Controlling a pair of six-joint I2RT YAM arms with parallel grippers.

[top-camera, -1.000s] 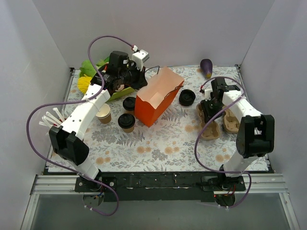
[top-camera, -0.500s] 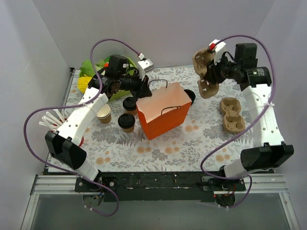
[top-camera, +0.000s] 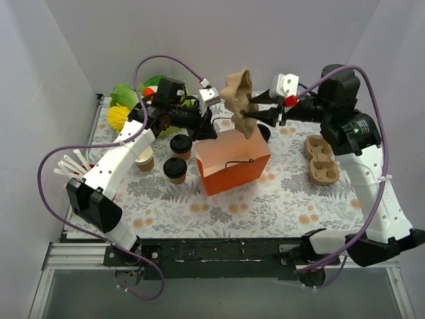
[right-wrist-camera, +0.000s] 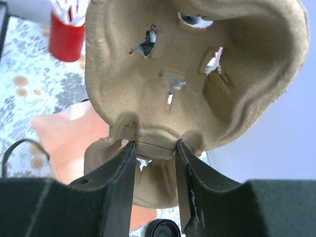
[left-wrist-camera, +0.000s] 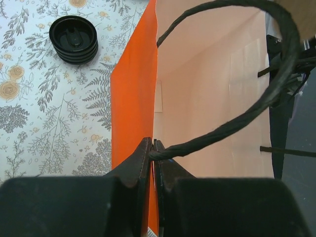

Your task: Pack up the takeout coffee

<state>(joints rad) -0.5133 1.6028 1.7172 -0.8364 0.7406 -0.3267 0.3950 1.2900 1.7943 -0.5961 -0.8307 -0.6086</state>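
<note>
Currently the orange paper bag (top-camera: 232, 166) stands open-mouthed mid-counter (top-camera: 265, 206), its handle pinched in the closed left hand (left-wrist-camera: 153, 148). Directly above its mouth, the right hand (right-wrist-camera: 153, 148) grips a pulp cup carrier (top-camera: 240, 100) on edge, long axis near vertical. The takeout coffee cups (top-camera: 176, 169) sit just left of the bag, nearer the left arm.

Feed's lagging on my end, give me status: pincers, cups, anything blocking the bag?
Left pincer shut on bag handle. Right pincer holding pulp cup carrier above orange bag. Lidded cups on table, unpacked. Bag mouth unobstructed.
</note>
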